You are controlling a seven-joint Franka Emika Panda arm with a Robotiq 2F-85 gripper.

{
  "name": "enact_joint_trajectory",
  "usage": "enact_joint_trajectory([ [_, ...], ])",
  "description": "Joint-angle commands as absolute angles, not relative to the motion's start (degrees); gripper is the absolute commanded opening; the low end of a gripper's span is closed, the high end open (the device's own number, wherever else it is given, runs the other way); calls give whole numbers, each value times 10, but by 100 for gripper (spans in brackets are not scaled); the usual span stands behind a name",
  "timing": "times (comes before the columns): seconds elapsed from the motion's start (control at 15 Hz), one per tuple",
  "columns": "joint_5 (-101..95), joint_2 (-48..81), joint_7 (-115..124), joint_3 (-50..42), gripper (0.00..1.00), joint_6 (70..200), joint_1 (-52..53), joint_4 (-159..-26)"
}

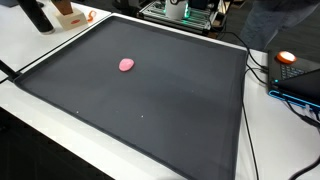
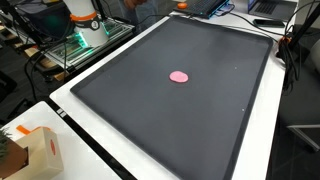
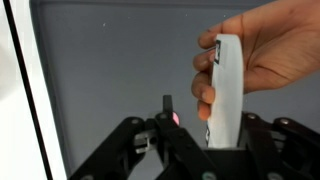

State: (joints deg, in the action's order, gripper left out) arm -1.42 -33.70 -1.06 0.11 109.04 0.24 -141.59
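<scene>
As seen from the wrist, gripper (image 3: 205, 150): jaws spread apart, clamping nothing.
White object (image 3: 228, 90): upright between the jaws, held from above by a person's hand (image 3: 265, 55).
Dark mat (image 1: 180, 110): beneath.
Pink lump (image 1: 126, 64): lying on the mat in both exterior views.
</scene>
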Motion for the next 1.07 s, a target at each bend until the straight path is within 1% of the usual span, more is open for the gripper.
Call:
enact_joint_trajectory([
  [0.0,-23,-324,-23,-4,19,1089,0,-1401],
  [0.07,-23,-321,-25,-4,13,1088,0,-1398],
  [0.13,-23,-319,-26,-4,4,1088,0,-1395],
  [0.2,-25,-316,-28,-5,1,1086,0,-1390],
  [0.33,-31,-308,-34,-6,0,1084,-1,-1379],
  [0.4,-19,-320,-20,-1,4,1089,2,-1392],
  [1.0,-21,-311,-26,-3,4,1089,1,-1381],
])
